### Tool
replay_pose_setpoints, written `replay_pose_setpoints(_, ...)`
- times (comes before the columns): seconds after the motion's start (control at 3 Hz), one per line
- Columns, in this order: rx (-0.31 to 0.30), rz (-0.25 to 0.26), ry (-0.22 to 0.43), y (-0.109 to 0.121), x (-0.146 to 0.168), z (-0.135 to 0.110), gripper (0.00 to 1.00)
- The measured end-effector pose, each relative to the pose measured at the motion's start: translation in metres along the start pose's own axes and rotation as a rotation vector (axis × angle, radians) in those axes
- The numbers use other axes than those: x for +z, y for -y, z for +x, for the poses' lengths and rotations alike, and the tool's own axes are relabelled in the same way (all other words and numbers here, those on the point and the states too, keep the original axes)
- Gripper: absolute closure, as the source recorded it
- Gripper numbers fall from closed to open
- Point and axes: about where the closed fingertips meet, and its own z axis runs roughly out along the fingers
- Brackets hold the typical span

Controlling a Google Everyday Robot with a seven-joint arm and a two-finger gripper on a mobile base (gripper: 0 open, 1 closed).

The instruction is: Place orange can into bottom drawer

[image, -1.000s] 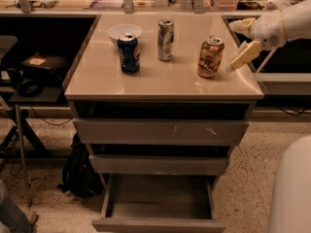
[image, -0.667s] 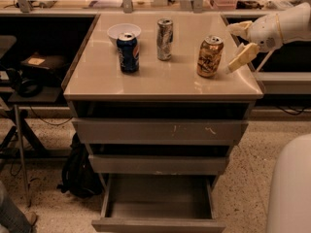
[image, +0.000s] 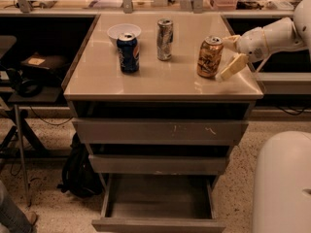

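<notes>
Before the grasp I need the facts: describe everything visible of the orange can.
The orange can is a small orange-gold drink can with pale markings and a silver top, seemingly metal. It stands upright on the cabinet top, near its right edge in the view. The open gripper sits just beside it on that side; whether they touch cannot be told.

Can: orange can [image: 210, 57], orange-gold with pale markings and a silver top.
Can pose: upright.
Can place: on the tabletop [image: 160, 84], right side, nearer the near edge than the far edge.
Drawer: bottom drawer [image: 158, 225], grey metal, wide and shallow, plain flat front.
Drawer state: pulled out toward the near side, its inner floor showing.
Drawer place: lowest of three, under the tabletop.
Gripper: gripper [image: 223, 57] just right of the can, jaws spread apart; contact with the can cannot be told.
</notes>
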Motion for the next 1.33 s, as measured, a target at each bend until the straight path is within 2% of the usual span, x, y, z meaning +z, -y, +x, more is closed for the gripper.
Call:
replay_pose_setpoints(0.33, 0.0, 0.0, 0.0, 0.0, 0.0, 0.0, 0.0)
replay_pose_setpoints(0.67, -0.011, 0.018, 0.034, 0.005, 0.006, -0.007, 0.0)
replay_pose_setpoints(1.0, -0.053, 0.012, 0.12, 0.005, 0.02, -0.018, 0.0)
replay_pose_setpoints(1.33, -0.068, 0.007, 0.133, 0.004, 0.024, -0.022, 0.0)
